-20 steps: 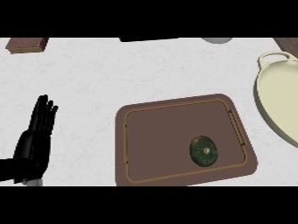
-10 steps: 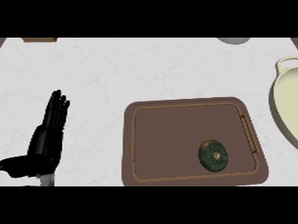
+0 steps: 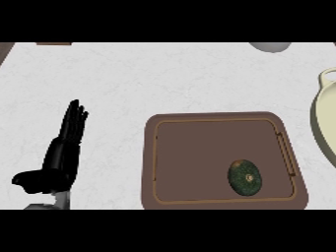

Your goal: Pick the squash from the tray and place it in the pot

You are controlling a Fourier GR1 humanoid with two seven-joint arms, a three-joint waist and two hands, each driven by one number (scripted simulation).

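Observation:
A dark green squash (image 3: 245, 177) lies in the near right part of the brown tray (image 3: 199, 142), stem end facing up. The cream pot (image 3: 334, 133) stands at the right edge, partly cut off, with one handle at its far end. My left hand (image 3: 60, 157) shows at the lower left, open, fingers straight and pointing away from me, thumb out to the left. It is well left of the tray and touches nothing. My right hand does not show.
The white marble counter (image 3: 163, 74) spreads around the tray. A grey rounded object (image 3: 270, 46) sits at the far edge, and a brown thing (image 3: 54, 43) peeks in at the far left. Dark wood shows at the far corners.
The view has tilted and shifted, so the tray, squash and pot sit further right and lower. The left hand stays open in the same pose.

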